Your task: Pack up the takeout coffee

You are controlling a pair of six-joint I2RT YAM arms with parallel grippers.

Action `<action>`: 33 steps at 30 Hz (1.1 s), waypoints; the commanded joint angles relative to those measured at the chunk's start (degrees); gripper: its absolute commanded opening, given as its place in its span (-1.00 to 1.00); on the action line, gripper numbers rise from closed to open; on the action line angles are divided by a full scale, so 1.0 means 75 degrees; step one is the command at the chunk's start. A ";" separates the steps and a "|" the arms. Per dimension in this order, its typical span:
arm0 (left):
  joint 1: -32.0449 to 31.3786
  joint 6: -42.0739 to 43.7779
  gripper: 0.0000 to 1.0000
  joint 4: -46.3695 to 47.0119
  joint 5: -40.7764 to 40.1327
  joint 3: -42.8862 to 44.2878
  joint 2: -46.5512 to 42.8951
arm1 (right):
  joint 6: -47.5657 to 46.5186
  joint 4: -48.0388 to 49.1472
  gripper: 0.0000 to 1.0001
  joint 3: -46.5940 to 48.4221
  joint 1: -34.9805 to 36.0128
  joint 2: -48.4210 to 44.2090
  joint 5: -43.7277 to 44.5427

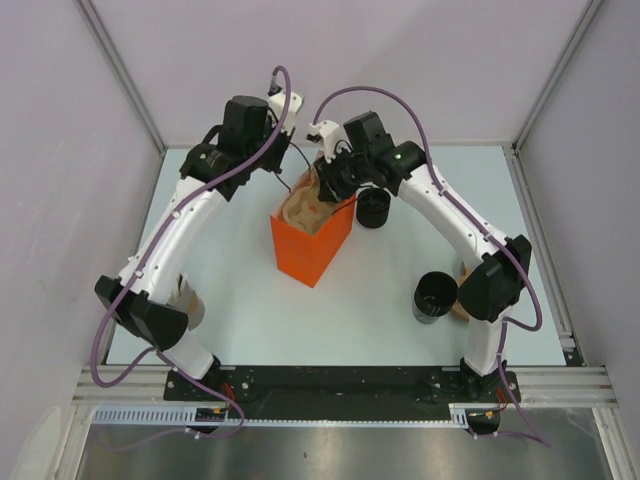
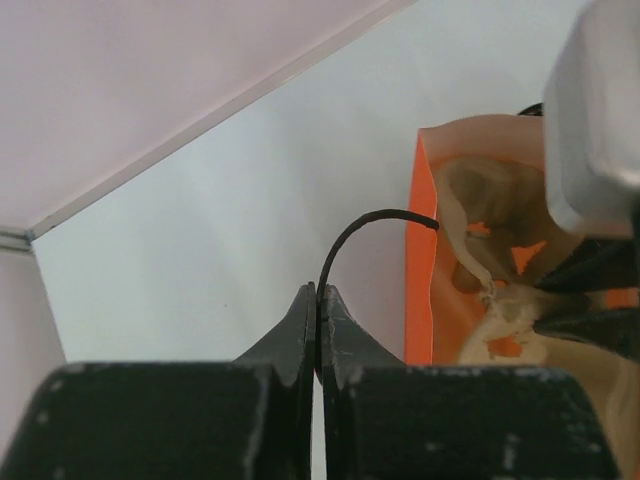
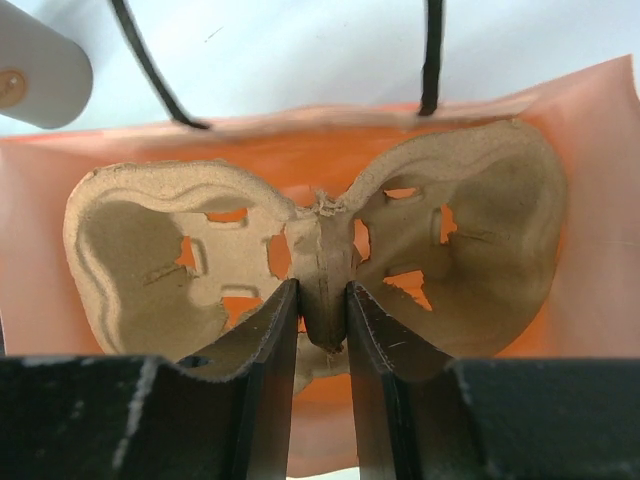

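An orange paper bag [image 1: 312, 250] stands mid-table with a brown pulp cup carrier [image 1: 308, 207] in its open top. My left gripper [image 1: 291, 176] is shut on the bag's thin black cord handle [image 2: 345, 240], which runs up from between its fingertips [image 2: 320, 300]. My right gripper [image 3: 322, 300] is part open around the carrier's [image 3: 140, 250] centre ridge, inside the bag [image 3: 600, 200]. A small black cup [image 1: 372, 208], seemingly the lidded takeout coffee, stands just behind the bag's right corner. Its lid detail is too small to tell.
A wider black cup [image 1: 434, 297] stands near the right arm's elbow, with a brown object [image 1: 463, 300] beside it. Another brown object [image 1: 188, 300] lies under the left arm. Lilac walls and metal frame posts close off the back and sides.
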 commanded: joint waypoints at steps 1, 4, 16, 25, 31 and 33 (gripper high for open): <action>-0.0053 -0.0058 -0.99 0.0351 -0.0933 -0.0089 -0.0347 | -0.0380 -0.0110 -0.41 0.0249 0.0150 -0.0156 0.0557; -0.0065 -0.0129 -0.99 0.0456 -0.1122 -0.0101 -0.0382 | -0.0474 -0.0367 -0.40 0.0460 0.0255 -0.0145 0.0779; -0.0674 0.0023 -0.99 0.0667 -0.1169 -0.0054 -0.0616 | -0.0451 -0.1212 -0.41 0.0695 0.0502 0.0242 0.1190; -0.0909 0.0164 -1.00 0.0808 -0.1602 -0.0054 -0.0605 | -0.0428 -0.1282 -0.41 0.0461 0.0384 0.0313 0.0909; -0.0921 0.0188 -0.99 0.0890 -0.2105 -0.0148 -0.0523 | -0.0510 -0.0967 -0.42 -0.0148 0.0337 0.0078 0.0768; -0.0921 0.0199 -0.99 0.0902 -0.2142 -0.0172 -0.0499 | -0.0522 -0.0896 -0.42 -0.0266 0.0337 0.0078 0.0780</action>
